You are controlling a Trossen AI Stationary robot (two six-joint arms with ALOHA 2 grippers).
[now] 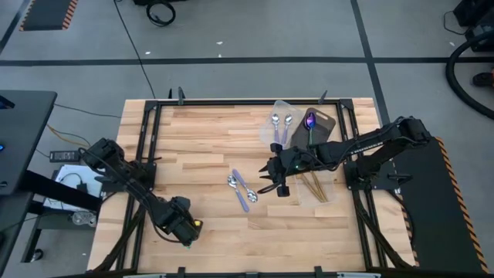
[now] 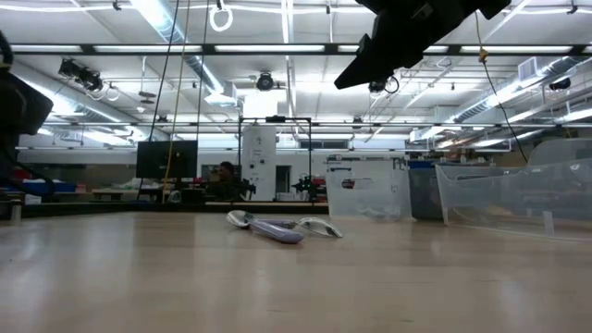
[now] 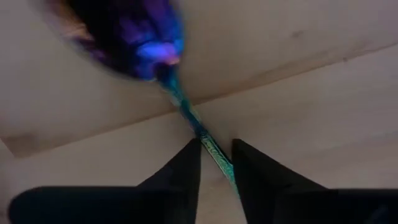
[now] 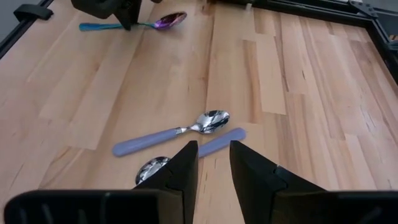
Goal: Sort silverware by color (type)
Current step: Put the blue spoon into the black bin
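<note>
At a purple spoon [image 3: 146, 43] near the table's [image 1: 208, 131] front-left corner, left gripper [image 3: 216, 158] is closing around its teal handle.
Right gripper [image 4: 213, 163], slightly parted and empty, hovers over two lilac-handled spoons [image 4: 171, 132] mid-table.

You have two spoons [image 1: 242, 189] lying side by side near the table's [image 1: 201, 131] middle. The right gripper [image 1: 272, 179] hangs just to their right. The left gripper [image 1: 187, 228] sits at the near left over another spoon [image 3: 186, 112]. Behind, at right, containers [image 1: 284, 112] hold more spoons [image 1: 280, 122].
</note>
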